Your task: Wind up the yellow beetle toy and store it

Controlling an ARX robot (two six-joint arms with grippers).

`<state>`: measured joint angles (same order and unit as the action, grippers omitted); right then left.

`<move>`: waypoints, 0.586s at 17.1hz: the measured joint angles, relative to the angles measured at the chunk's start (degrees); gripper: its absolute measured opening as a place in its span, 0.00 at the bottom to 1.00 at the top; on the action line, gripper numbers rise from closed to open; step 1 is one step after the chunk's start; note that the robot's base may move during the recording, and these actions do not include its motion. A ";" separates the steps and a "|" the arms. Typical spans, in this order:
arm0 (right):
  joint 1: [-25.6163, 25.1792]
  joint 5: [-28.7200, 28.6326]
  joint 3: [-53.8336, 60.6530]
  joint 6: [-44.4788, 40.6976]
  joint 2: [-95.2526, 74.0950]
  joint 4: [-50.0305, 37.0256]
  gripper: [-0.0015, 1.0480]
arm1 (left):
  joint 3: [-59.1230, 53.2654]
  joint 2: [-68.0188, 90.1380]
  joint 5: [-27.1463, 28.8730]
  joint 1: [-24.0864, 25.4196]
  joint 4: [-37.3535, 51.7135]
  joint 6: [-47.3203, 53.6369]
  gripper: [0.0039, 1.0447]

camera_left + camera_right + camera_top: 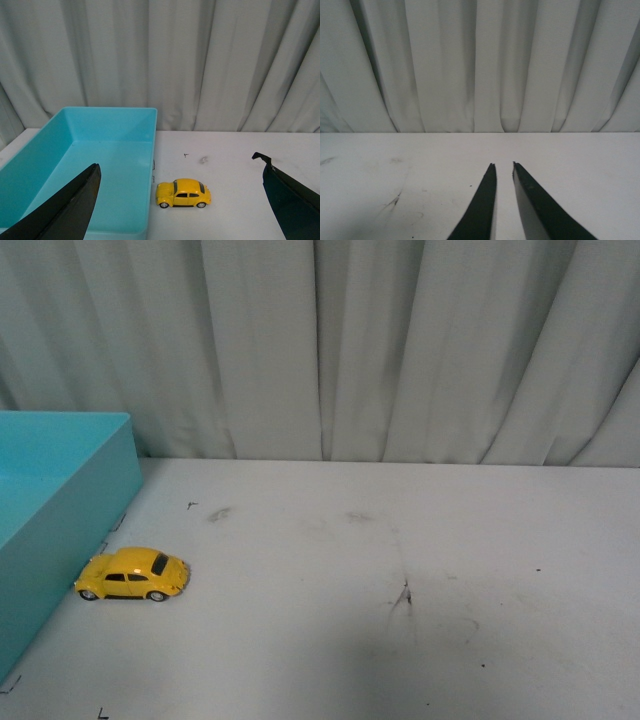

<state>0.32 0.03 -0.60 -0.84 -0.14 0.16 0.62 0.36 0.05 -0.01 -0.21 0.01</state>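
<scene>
The yellow beetle toy (132, 574) stands on its wheels on the white table, right beside the turquoise box (60, 500). In the left wrist view the same yellow beetle toy (182, 193) sits just outside the box wall (152, 165). My left gripper (179, 162) is open, its two dark fingers spread wide on either side of the toy and hanging above it, apart from it. My right gripper (503, 164) is shut with nothing in it, over bare table far from the toy. Neither arm shows in the front view.
The turquoise box is an open, empty bin along the table's left side. A grey pleated curtain (380, 340) closes off the back of the table. Dark scuff marks (403, 597) lie on the table (450, 540) surface.
</scene>
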 joint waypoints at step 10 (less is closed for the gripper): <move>0.00 0.00 0.00 0.00 0.00 0.07 0.82 | 0.00 0.00 -0.02 0.00 0.00 0.00 0.94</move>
<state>0.32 0.03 -0.60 -0.84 -0.14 0.23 0.62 0.36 0.03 -0.01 -0.21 0.01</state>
